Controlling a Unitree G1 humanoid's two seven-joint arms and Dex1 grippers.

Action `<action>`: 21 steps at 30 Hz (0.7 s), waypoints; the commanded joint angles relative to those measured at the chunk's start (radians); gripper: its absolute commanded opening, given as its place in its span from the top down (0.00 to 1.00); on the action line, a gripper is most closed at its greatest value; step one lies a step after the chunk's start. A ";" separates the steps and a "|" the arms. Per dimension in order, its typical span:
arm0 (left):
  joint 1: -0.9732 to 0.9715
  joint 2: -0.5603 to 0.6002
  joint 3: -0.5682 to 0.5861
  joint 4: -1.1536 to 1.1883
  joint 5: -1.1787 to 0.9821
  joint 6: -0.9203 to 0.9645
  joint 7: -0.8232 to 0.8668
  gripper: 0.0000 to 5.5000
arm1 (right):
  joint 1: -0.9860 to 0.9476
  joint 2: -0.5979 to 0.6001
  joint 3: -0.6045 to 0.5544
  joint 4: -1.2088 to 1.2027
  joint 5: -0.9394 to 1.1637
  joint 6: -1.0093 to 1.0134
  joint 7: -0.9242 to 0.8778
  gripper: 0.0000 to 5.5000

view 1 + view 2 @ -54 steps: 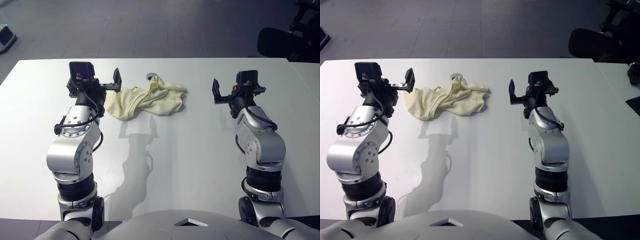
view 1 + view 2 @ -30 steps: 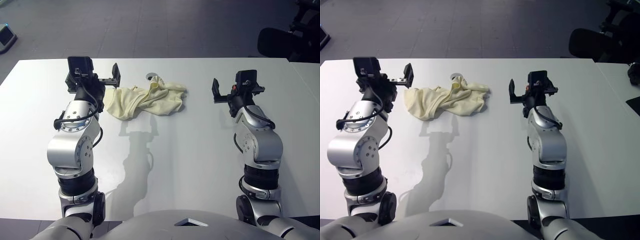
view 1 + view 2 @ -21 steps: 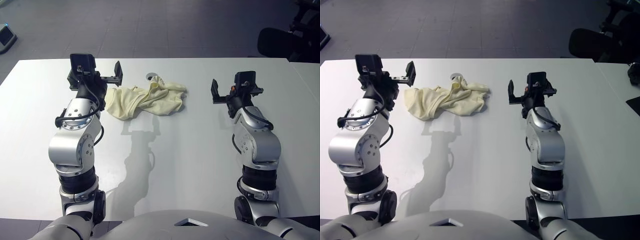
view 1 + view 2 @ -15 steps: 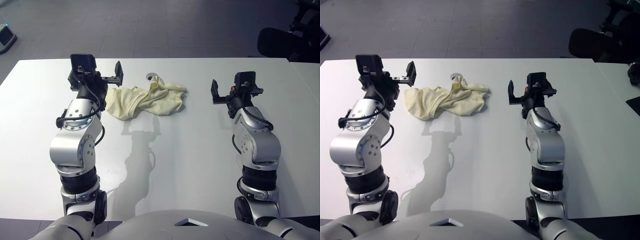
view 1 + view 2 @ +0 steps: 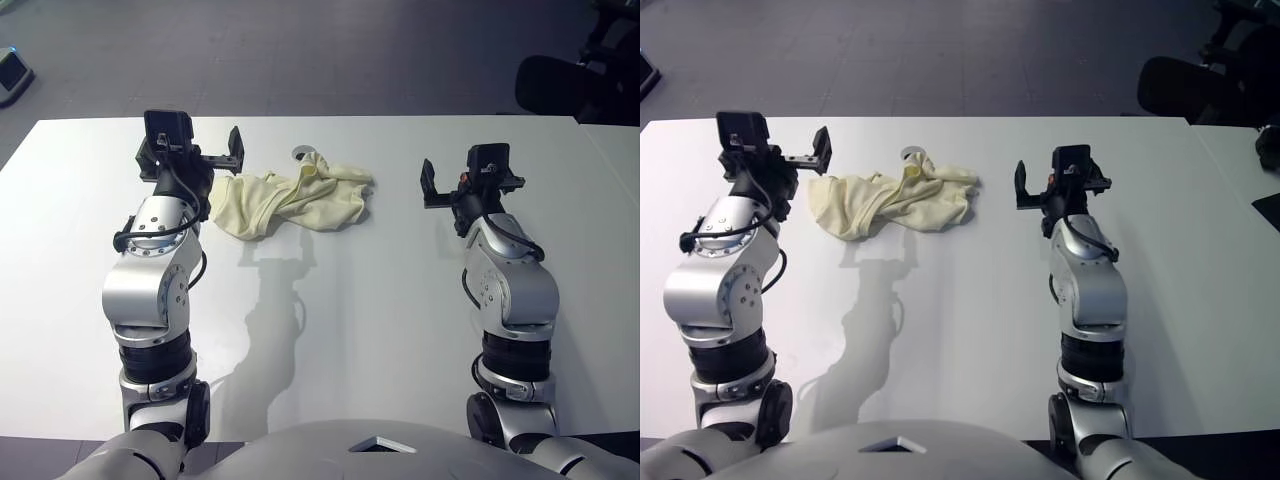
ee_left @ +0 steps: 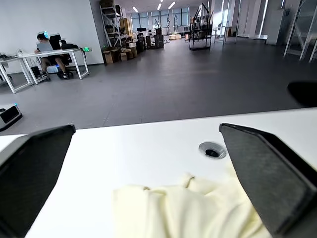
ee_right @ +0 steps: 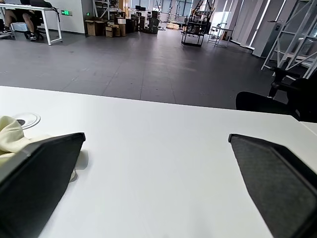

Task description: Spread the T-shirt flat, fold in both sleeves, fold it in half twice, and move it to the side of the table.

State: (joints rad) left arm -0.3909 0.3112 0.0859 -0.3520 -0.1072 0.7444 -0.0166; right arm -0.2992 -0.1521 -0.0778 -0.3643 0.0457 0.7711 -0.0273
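Room: open grey-floored hall with shelving and desks far behind; a dark chair point(image 5: 570, 85) stands past the table's 1 o'clock corner.
Table: white table point(image 5: 330, 330), broad and plain, with both arms reaching over it towards 12 o'clock.
T-shirt: the pale yellow T-shirt point(image 5: 290, 203) lies in a crumpled heap on the far half of the table, at about 11 to 12 o'clock from the robot. Sleeves, collar and hem cannot be told apart in the bunching.
Grommet: a round cable grommet point(image 5: 303, 153) sits in the tabletop at the shirt's 12 o'clock, and a fold of cloth reaches its rim.
Left gripper: the left gripper point(image 5: 200, 158) hangs at the shirt's 9 o'clock, just beside its edge, with fingers spread wide and nothing between them.
Right gripper: the right gripper point(image 5: 468, 185) hangs at the shirt's 3 o'clock, apart from the cloth, also spread wide and empty.
Stage: by my reading, spreading has not begun, so every fold is yet to come.
Risk, layers: a pinch into the heap may catch two layers at once, and the shirt would then lift as a lump instead of opening.
Risk, uneven pull: the right gripper has farther to go, so if one side takes hold first the cloth may drag towards 9 o'clock and twist.
Risk, grommet: cloth pulled across the hole's rim could snag there.
Risk, edge: the heap lies near the far edge, and a tug towards 12 o'clock might send part of it over.
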 commanded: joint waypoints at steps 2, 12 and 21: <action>-0.224 0.125 -0.237 0.595 0.192 -0.344 -0.204 0.02 | -0.025 0.011 -0.006 0.024 -0.006 -0.020 -0.009 0.02; -0.295 0.079 -0.531 1.160 0.433 -0.719 -0.379 0.02 | -0.053 0.006 -0.013 0.050 0.001 -0.037 -0.005 0.02; -0.001 0.167 -0.508 0.588 0.361 -0.599 -0.601 0.02 | -0.024 -0.130 0.066 0.026 0.000 -0.027 0.162 0.02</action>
State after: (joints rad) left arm -0.5035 0.4406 -0.4011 0.3467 0.2444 0.0583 -0.5492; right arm -0.3364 -0.2128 -0.0518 -0.3198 0.0434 0.7383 0.0530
